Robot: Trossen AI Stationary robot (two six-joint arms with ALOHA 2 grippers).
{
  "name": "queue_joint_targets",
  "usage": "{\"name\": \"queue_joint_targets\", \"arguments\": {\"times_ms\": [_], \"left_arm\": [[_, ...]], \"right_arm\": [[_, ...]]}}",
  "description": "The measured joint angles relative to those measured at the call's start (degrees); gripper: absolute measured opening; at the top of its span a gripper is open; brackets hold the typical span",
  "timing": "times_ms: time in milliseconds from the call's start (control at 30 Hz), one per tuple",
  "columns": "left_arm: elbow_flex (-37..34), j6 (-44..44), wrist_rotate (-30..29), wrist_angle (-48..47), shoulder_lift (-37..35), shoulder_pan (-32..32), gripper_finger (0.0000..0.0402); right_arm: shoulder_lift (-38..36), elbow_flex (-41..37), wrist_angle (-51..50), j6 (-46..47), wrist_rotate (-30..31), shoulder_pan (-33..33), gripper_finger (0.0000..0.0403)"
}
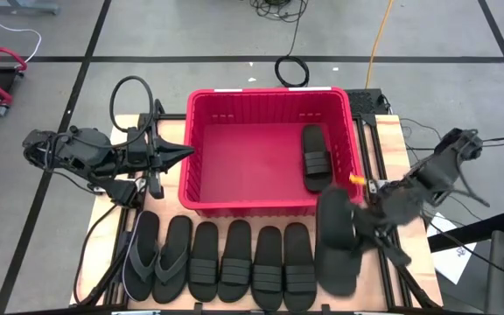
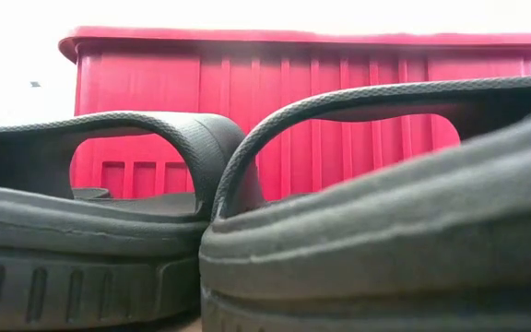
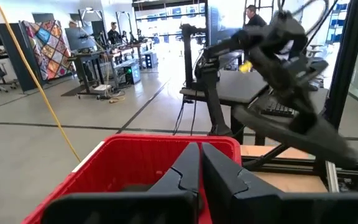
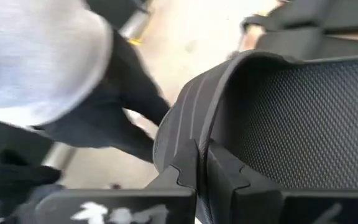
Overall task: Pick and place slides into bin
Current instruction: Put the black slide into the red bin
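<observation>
I see the bin (image 1: 261,140) at table centre, with one slide (image 1: 315,157) lying inside by its right wall. Six slides (image 1: 221,261) lie in a row before the bin's front wall. The right gripper (image 1: 363,220) holds a seventh slide (image 1: 335,238) pinched by its strap at the front right corner. The left gripper (image 1: 186,151) waits at the bin's left wall, fingers together, empty.

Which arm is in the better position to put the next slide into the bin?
The right: its claw is shut on a slide beside the bin. The left claw waits shut and empty at the bin's left wall.
</observation>
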Motion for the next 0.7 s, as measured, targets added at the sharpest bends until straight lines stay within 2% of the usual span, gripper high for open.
{"name": "queue_joint_targets", "arguments": {"times_ms": [167, 333, 433, 600, 700], "left_arm": [[0.0, 0.05, -0.03, 0.02, 0.0, 0.0, 0.0017], [0.0, 0.16, -0.05, -0.11, 0.0, 0.0, 0.0003], [0.0, 0.37, -0.1, -1.1, 0.0, 0.0, 0.0003], [0.0, 3.91, -0.12, -2.3, -0.02, 0.07, 0.0018], [0.0, 4.54, -0.12, -2.47, 0.0, 0.62, 0.002]], "right_arm": [[3.33, 12.76, -15.87, -9.4, -2.43, -14.11, 0.0005], [3.28, 20.0, -20.2, -20.89, -3.78, -27.13, 0.0005], [3.35, 21.71, -21.1, -26.52, -3.44, -33.98, 0.0002], [3.38, 21.97, -21.69, -33.05, 2.56, -44.16, 0.0002], [4.88, 21.99, -21.52, -36.69, 1.98, -49.84, 0.0002]]}}
